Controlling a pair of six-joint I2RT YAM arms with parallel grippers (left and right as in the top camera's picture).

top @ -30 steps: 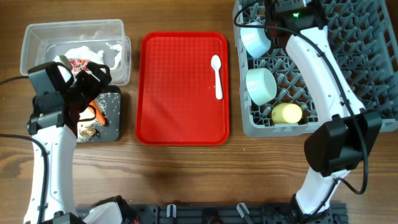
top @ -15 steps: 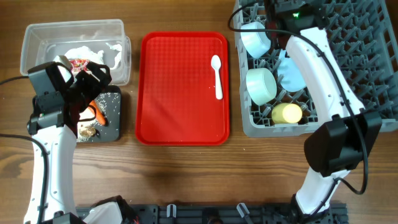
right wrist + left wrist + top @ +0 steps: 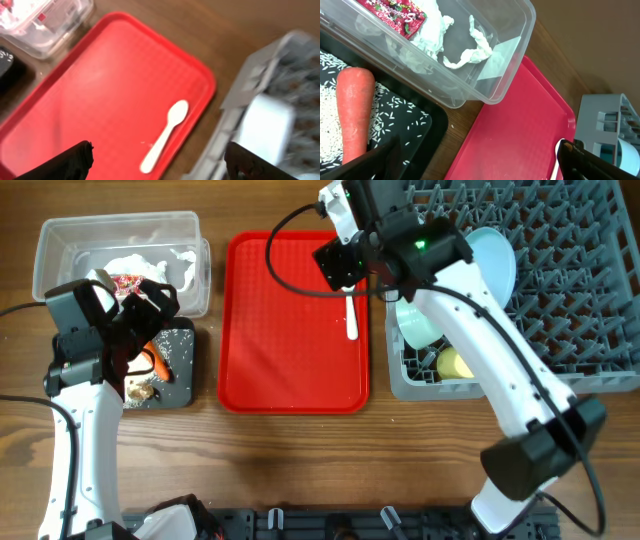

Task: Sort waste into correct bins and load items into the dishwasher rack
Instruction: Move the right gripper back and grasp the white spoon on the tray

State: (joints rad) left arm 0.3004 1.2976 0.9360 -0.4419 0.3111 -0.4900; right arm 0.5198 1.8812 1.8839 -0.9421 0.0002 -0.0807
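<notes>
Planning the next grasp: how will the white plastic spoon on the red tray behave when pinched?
The white plastic spoon looks thin and light, so probably easy to lift. It lies flat on the red tray, so it may skid when nudged. Its slim handle could flex.

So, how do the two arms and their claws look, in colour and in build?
Both arms are smooth white shells joined by boxy black joints. The right arm has a small green light near its wrist and thin black cables looping along it; a black cable also runs to the left arm. The left claw and the right claw are matte black.
</notes>
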